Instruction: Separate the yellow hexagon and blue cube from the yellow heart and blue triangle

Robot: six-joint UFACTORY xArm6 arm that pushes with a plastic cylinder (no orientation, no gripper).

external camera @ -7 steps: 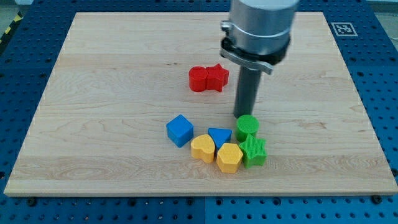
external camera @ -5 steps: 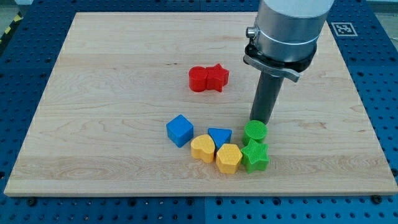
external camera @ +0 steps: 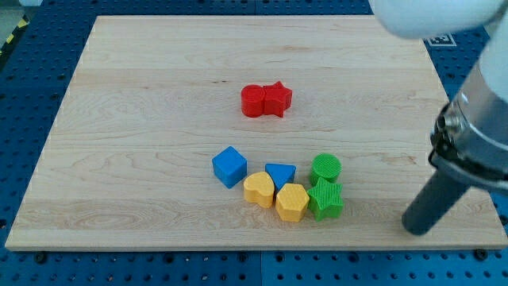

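Observation:
The blue cube sits at the left of a cluster near the view's bottom. To its right lie the yellow heart, the blue triangle and the yellow hexagon, packed close together. The hexagon touches the heart and the triangle. My tip is far to the right of the cluster, near the board's lower right, touching no block.
A green cylinder and a green star sit against the right side of the cluster. A red cylinder and red star sit together above the middle. The board's right edge is close to my tip.
My tip has swung from just above the green cylinder to the lower right of the board. The green cylinder and green star shifted slightly right. The other blocks stayed put.

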